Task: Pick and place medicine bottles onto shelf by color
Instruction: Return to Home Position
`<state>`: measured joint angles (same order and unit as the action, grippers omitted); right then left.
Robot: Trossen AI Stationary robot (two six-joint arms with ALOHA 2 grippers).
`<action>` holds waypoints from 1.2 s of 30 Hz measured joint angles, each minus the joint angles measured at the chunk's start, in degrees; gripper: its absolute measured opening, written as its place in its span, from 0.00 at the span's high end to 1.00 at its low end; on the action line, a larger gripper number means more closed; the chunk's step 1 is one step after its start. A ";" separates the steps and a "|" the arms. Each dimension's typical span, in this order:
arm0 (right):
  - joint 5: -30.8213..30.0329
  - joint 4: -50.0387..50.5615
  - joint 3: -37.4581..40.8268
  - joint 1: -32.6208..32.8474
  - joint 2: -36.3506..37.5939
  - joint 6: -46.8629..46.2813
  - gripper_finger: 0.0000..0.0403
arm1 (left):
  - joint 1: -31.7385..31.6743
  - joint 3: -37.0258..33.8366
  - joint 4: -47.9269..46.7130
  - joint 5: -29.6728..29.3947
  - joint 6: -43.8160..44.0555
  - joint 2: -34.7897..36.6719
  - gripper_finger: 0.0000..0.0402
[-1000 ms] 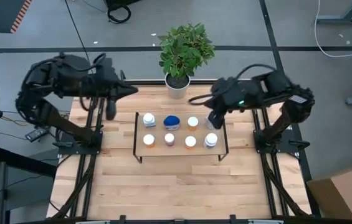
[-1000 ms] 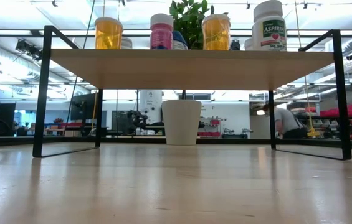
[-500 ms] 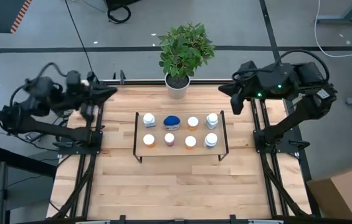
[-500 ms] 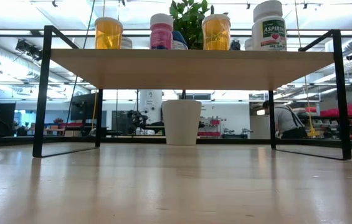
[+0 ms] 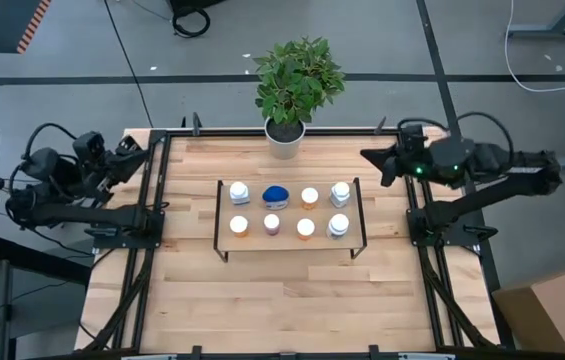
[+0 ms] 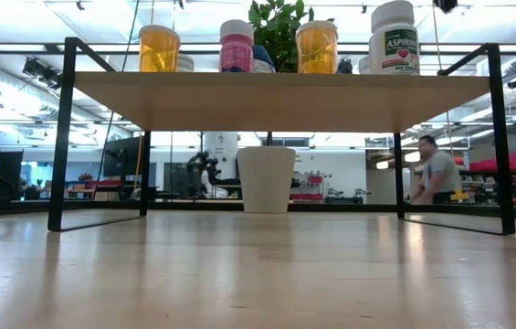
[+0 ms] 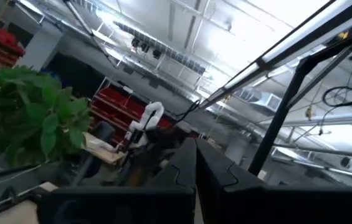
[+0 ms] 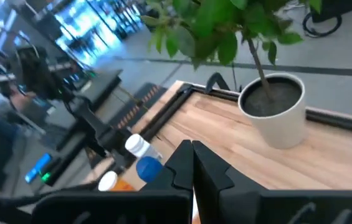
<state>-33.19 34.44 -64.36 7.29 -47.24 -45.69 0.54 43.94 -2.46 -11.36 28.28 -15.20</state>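
The shelf (image 5: 290, 210) stands at the table's middle on thin black legs. Several medicine bottles stand on it in two rows: a white one (image 5: 239, 192), the blue one (image 5: 276, 194), an orange one (image 5: 309, 196) and a white one (image 5: 340, 193) in the far row. An orange one (image 5: 239, 226), a reddish one (image 5: 272, 224), an orange one (image 5: 305, 228) and a white one (image 5: 338, 226) make the near row. My left gripper (image 5: 140, 152) is shut over the table's left edge. My right gripper (image 5: 370, 157) is shut near the far right corner. Both hold nothing.
A potted plant in a white pot (image 5: 285, 137) stands at the middle of the far edge. Black frame rails (image 5: 152, 200) run along both table sides. In the low view a person (image 6: 436, 174) walks in the room behind the shelf board (image 6: 276, 91).
My right gripper has drawn off the white bottle at the shelf's far right, which stays standing, and pulled back toward the table's right edge, sinking. My left gripper has drawn back from the table's far left part toward its left edge, sinking and tipping up. The bottles have kept still.
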 joint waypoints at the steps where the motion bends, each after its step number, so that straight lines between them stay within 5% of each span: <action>1: 0.02 -2.28 2.86 -0.51 1.80 -0.22 0.99 | 0.00 -0.81 0.32 0.03 0.45 0.92 0.99; 10: -0.09 -16.71 21.60 -4.91 13.60 -1.73 0.99 | 0.00 -12.27 0.91 -5.06 5.68 10.69 0.99; 14: 0.16 -23.99 28.38 -6.04 19.02 -1.13 0.99 | 0.00 -18.16 8.50 -7.14 6.15 15.11 0.99; 28: 1.48 -32.29 49.40 -11.26 46.32 -2.96 0.99 | -0.11 -28.43 12.91 -13.07 10.17 14.99 0.99; 36: 6.36 -34.28 59.00 -11.43 46.84 -11.31 0.99 | -0.13 -39.36 27.67 -14.57 17.79 15.04 1.00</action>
<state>-26.83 0.16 -5.36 -4.14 -0.41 -57.01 0.40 4.58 25.21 -25.93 46.07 -0.16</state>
